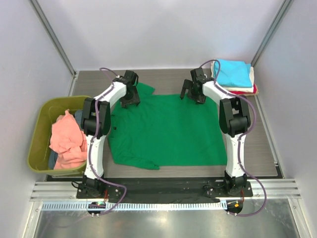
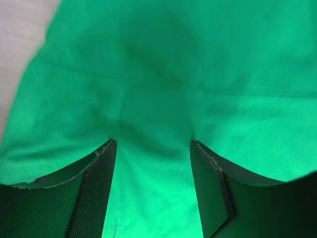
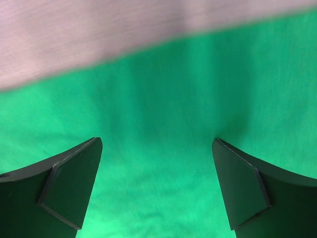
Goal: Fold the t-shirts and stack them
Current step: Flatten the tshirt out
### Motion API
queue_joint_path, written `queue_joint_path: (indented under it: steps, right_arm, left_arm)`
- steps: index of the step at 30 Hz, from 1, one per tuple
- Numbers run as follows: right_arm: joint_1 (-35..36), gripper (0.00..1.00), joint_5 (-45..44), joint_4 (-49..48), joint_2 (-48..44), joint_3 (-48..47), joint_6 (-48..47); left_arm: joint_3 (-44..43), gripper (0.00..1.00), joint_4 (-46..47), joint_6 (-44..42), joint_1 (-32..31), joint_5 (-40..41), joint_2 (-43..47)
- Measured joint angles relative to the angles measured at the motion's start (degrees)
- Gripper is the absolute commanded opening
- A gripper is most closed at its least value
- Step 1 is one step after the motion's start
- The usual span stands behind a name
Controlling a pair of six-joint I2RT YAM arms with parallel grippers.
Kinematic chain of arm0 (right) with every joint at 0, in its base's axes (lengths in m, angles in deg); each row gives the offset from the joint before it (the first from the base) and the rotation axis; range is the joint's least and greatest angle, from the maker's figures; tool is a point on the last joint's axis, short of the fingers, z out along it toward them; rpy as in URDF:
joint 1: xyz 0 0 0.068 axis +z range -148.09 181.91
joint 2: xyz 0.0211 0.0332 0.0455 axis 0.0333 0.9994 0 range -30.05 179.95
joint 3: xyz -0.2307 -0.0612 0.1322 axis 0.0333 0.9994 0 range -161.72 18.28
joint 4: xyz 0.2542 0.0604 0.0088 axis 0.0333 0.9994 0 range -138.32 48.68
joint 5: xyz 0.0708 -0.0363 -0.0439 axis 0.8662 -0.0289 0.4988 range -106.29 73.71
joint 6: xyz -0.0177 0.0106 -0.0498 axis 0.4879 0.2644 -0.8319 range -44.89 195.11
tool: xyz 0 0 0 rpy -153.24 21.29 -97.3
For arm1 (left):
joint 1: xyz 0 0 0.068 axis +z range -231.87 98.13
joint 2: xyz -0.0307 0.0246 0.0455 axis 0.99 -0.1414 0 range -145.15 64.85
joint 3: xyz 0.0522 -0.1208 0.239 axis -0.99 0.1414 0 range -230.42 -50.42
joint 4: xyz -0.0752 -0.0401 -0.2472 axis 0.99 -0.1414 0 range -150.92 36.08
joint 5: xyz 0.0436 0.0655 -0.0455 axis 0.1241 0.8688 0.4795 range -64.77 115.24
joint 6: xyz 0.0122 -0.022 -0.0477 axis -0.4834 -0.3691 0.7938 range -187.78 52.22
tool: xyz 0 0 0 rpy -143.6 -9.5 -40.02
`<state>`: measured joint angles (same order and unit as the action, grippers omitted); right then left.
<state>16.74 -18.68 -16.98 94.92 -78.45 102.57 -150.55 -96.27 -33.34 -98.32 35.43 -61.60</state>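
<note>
Your left gripper [image 1: 130, 98] stands half open on the far sleeve of the green t-shirt [image 1: 168, 131], seemingly pinching nothing. Your right gripper [image 1: 191, 93], wide open and empty, hovers at its far edge. That one shirt spreads nearward from both, long axis left-to-right. Three lie in the stack [image 1: 237, 74]; two wait in the tub [image 1: 37, 148].

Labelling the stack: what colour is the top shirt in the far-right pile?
The top shirt is cyan; top external view shows it best.
</note>
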Motion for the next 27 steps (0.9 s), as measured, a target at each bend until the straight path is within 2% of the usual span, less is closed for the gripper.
queue_joint_path:
  steps: [4, 10, 12, 15, 18, 24, 27]
  right_arm:
    - [-0.76, 1.0, 0.24, 1.14, 5.16, -8.37, 0.04]
    - [-1.53, 0.97, 3.91, 3.08, 14.45, -24.61, 0.07]
    - [-1.66, 0.98, 5.27, 3.67, 14.56, -25.33, 0.02]
    - [-1.33, 0.98, 6.36, 4.17, 12.94, -24.9, -0.26]
    - [-0.13, 0.98, 6.36, 3.67, 7.89, -19.8, -0.66]
    - [5.42, 0.98, 5.53, -0.72, -12.96, 0.68, -1.2]
    - [8.15, 0.98, 6.43, -4.42, -23.8, 12.52, -0.59]
  left_arm:
    - [-12.46, 0.63, -2.69, -0.15, 1.22, 0.02, -7.45]
    - [-40.89, 0.63, -9.75, -1.9, 3.23, -1.09, -21.09]
    - [-40.65, 0.66, -11.28, -2.14, 3.48, -0.85, -19.67]
    - [-25.31, 0.66, -9.44, -2.1, 3.1, -0.24, -7.87]
    - [-8.07, 0.66, -8.02, -1.62, 1.95, 0.52, 8.72]
    - [19.19, 0.61, -1.99, 0.55, -2.51, 4.7, 40.92]
    - [30.08, 0.6, -1.16, 2.91, -6.4, 5.01, 48.33]
